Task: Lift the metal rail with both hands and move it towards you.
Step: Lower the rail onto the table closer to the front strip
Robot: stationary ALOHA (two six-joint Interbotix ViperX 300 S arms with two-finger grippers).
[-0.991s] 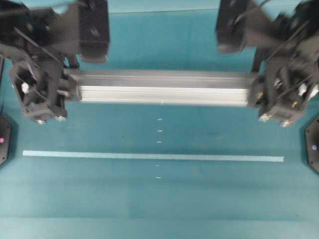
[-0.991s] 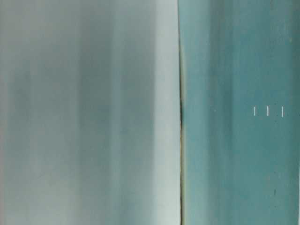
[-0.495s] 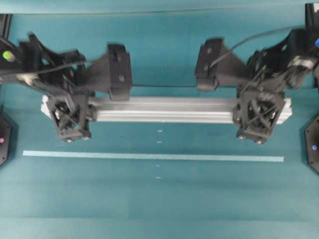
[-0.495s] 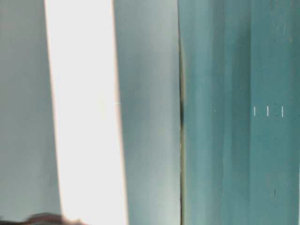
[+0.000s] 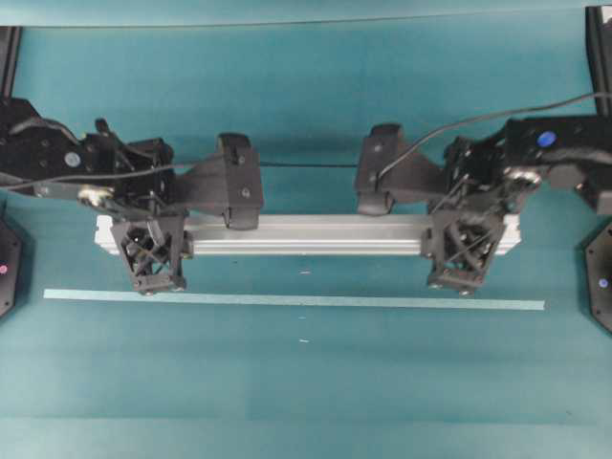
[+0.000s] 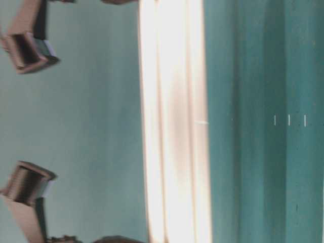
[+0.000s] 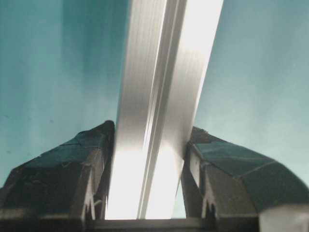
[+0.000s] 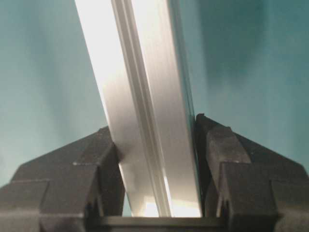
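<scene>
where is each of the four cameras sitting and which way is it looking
Overhead exterior: above, looking down on the teal table, both arms and the tape strip.
Table-level exterior: low, picture turned sideways; blurred fingers, overexposed metal rail.
Left wrist: on the left arm, looking past the left gripper along the rail.
Right wrist: same for the right gripper.
Shared: every view shows the rail; both wrist views show it clamped between fingers.

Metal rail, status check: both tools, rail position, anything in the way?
Left tool and right tool both shut on metal rail, near its ends. Rail just short of pale tape strip. Path clear.
</scene>
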